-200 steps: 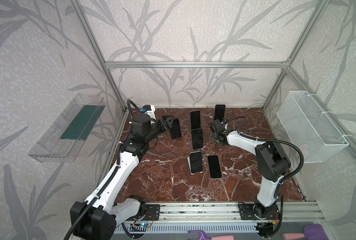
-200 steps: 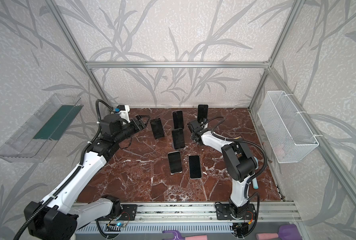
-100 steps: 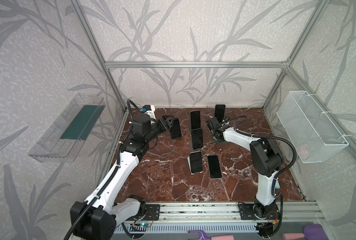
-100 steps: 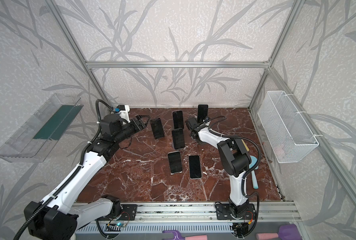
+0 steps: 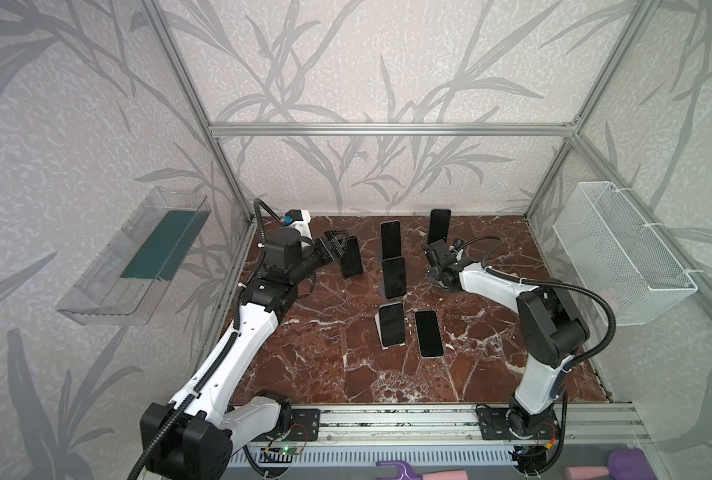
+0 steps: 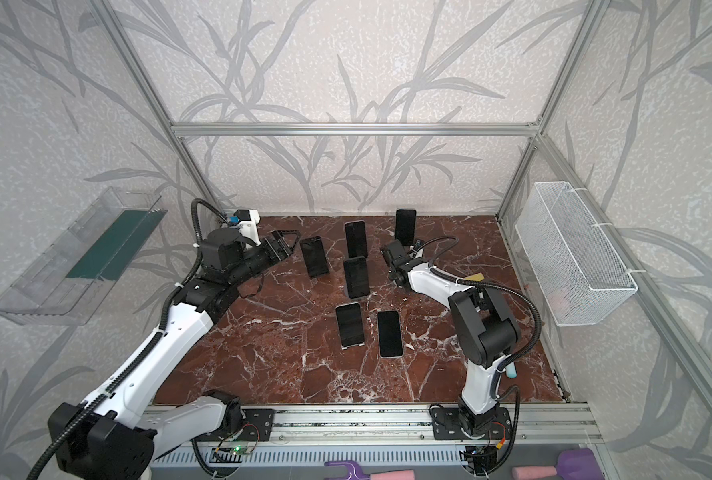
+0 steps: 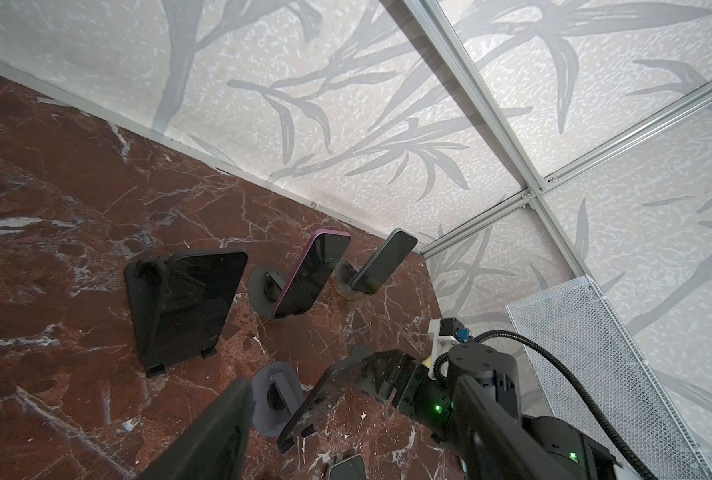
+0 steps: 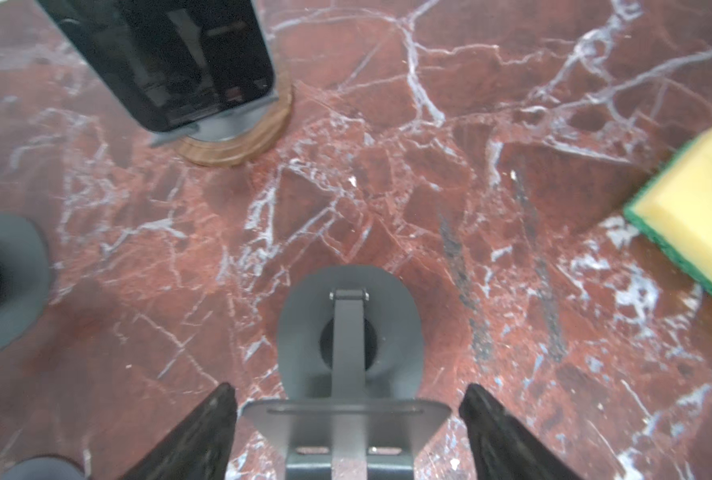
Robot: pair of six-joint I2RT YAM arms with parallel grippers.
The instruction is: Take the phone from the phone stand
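Black phone (image 8: 167,62) on wood-based stand (image 8: 242,143)

We log the worktop (image 5: 346,374) as polished red-brown marble with white veins, glossy. The phone (image 8: 167,62) has a glossy black glass face, and the round base (image 8: 237,145) under it is grained wood. The grey phone stand (image 8: 348,332) looks like smooth, matt sheet metal. On the right end effector (image 8: 348,386) the fingers (image 8: 196,436) are matt black, grainy plastic. The sponge (image 8: 695,216) is porous yellow foam with a rough green scouring layer. The basket (image 5: 620,257) is white wire mesh. The wall bin (image 5: 96,286) is clear, shiny plastic. The frame bar (image 5: 387,129) is brushed aluminium. The walls (image 5: 387,62) are matt, rough-textured paper. The right arm (image 5: 487,286) shell is smooth white plastic.
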